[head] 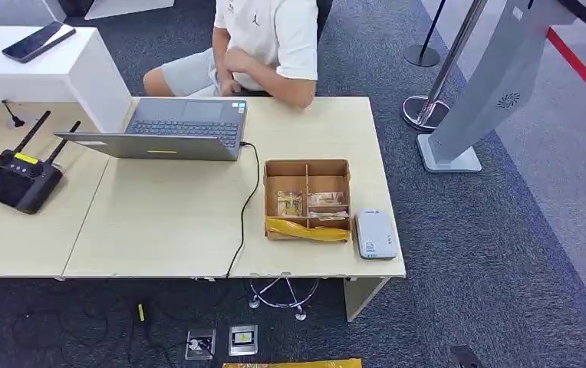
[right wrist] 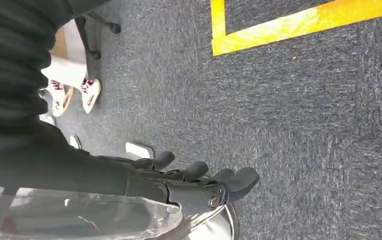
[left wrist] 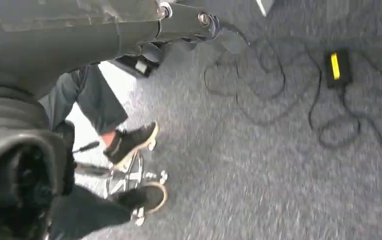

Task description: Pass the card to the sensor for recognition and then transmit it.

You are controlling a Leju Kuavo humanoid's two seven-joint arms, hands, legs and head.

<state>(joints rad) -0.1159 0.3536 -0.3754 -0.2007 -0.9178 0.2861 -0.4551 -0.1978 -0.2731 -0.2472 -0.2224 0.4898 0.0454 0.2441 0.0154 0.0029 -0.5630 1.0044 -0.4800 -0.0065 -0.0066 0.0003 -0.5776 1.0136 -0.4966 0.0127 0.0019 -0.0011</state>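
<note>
Head view, left to right.

- Black remote controller (head: 18,178) with antennas at the far left of the table (head: 167,230). It is well away from the work and no worry.
- Open laptop (head: 175,130) in the middle, with a seated person (head: 263,38) behind it. Its black cable (head: 245,207) runs down just beside the cardboard box (head: 306,165). A left arm coming in low could hook it and drag the laptop.
- The card (head: 328,201) lies flat in a near compartment of the box, with another beside it. I can't tell them apart at this size. Flat cards between dividers are a hard pinch, and I expect fingers to jam on a wall or lift the whole box.
- A yellow strip (head: 307,229) lies along the box's front wall, right on the approach line.
- The white card sensor (head: 375,234) sits just right of the box, near the table's corner. A careless pass could nudge it off.

Left wrist view: the left hand (left wrist: 14,190) hangs over carpet, dark and blurred. I can't tell how its fingers lie.

Right wrist view: the right hand (right wrist: 199,182) hangs over carpet, fingers straight and apart, grasping nothing.

Both arms are down, so raising either could clip the table edge.
</note>
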